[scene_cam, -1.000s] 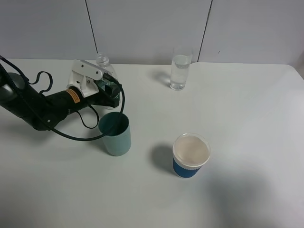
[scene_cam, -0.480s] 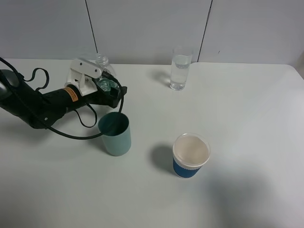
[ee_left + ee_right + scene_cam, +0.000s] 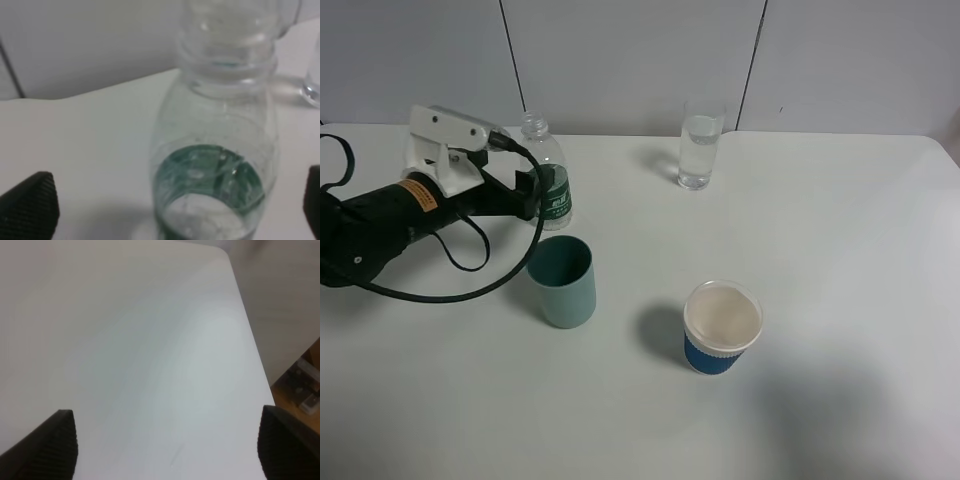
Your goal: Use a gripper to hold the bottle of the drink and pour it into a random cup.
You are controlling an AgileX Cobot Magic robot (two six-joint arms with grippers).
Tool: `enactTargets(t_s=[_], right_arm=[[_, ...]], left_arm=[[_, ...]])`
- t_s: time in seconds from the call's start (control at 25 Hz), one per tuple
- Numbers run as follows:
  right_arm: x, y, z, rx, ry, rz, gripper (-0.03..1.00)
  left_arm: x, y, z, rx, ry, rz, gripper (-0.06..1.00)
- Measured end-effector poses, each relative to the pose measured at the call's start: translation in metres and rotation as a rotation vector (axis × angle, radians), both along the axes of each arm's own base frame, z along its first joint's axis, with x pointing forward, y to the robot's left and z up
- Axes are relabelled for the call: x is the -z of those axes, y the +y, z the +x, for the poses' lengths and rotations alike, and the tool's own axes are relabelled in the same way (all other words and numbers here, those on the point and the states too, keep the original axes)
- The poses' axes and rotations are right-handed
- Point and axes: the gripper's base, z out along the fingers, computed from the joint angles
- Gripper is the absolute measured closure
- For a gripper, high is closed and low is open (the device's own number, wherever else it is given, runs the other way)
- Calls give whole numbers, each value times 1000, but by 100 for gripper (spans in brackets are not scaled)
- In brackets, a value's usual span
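So the left gripper sits jaws wide apart, holding nothing, with the bottle standing upright just beyond its fingertips at the table's back-left. The teal cup is just in front, the glass well off to the right. Hard to tell if a fingertip touches the label, probably not. The right arm is outside the high view, also open.

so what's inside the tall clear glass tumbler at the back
The tall clear glass tumbler holds clear liquid, filling most of it. Nothing else shows inside, and nothing covers it.
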Motion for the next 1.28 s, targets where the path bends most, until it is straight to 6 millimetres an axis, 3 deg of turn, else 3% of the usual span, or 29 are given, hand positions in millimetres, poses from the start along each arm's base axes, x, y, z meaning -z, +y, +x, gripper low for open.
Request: enactTargets(t_s=[0.36,0.88,1.16,1.28], right_arm=[[0,0,0,0,0,0,23],[0,0,0,0,0,0,23],[0,0,0,0,0,0,23],[0,0,0,0,0,0,23]], left_arm=[[-39,27,-38,-157,-37,54,-5],[-158,35,-67,-128,-240,167,-5],[-216,33,-75,-59,-129,221,-5],[-227,35,-77,-76,-4,201,-5]])
